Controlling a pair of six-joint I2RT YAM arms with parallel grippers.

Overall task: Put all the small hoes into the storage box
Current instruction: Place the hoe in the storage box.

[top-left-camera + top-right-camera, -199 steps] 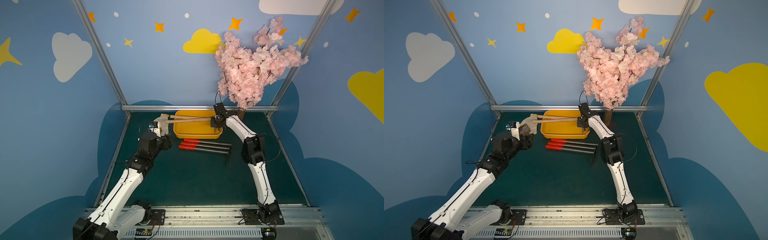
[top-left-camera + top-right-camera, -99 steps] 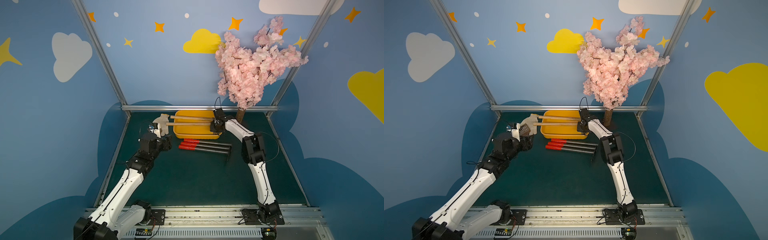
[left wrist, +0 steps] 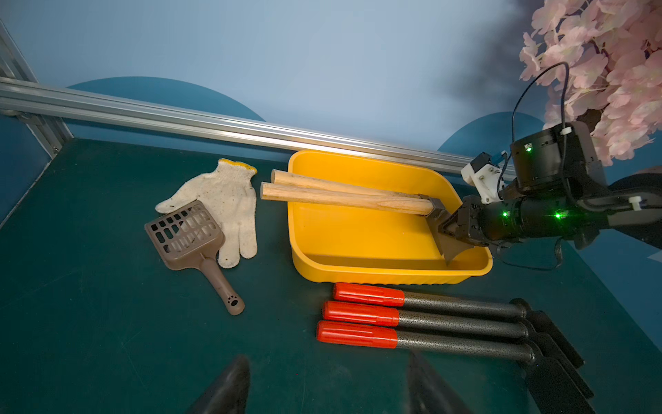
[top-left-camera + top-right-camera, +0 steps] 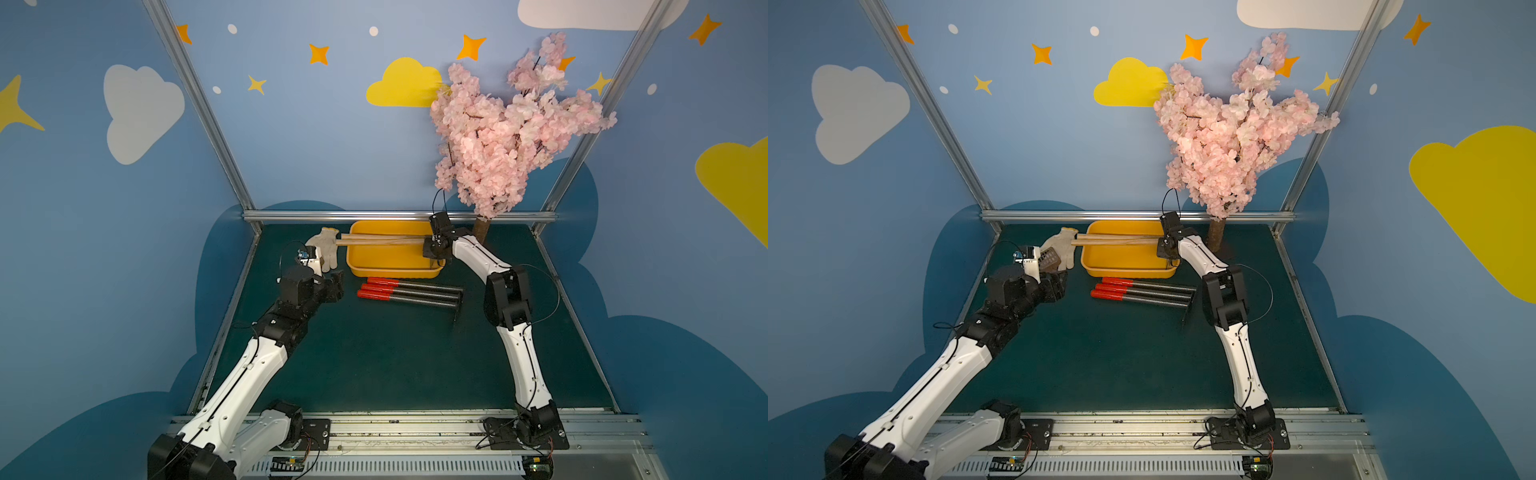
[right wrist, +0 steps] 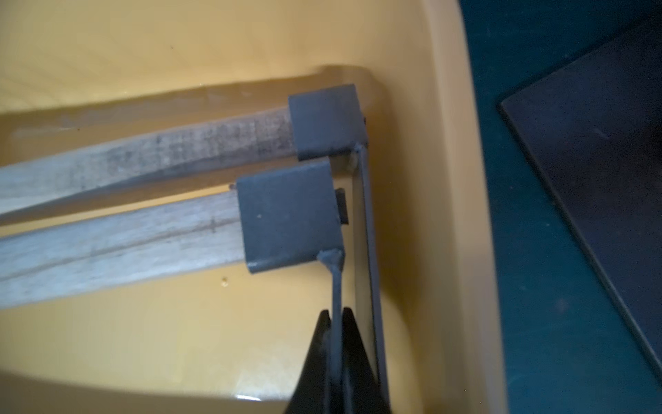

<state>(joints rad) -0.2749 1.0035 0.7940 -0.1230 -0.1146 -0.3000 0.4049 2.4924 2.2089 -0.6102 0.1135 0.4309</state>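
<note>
Grip detail comes from the right wrist view: right gripper (image 5: 335,312) pinches the blade of the small hoe (image 5: 286,218) inside the storage box (image 5: 440,215). Left wrist view shows its handle overhanging the rim, left gripper (image 3: 327,360) spread, empty.

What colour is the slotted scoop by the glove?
The scoop is brown; clearest in the left wrist view.

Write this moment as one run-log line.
right gripper: jaws shut on small hoe blade | hoe head: inside storage box, handle overhanging rim | left gripper: jaws open, empty | status: not released
</note>
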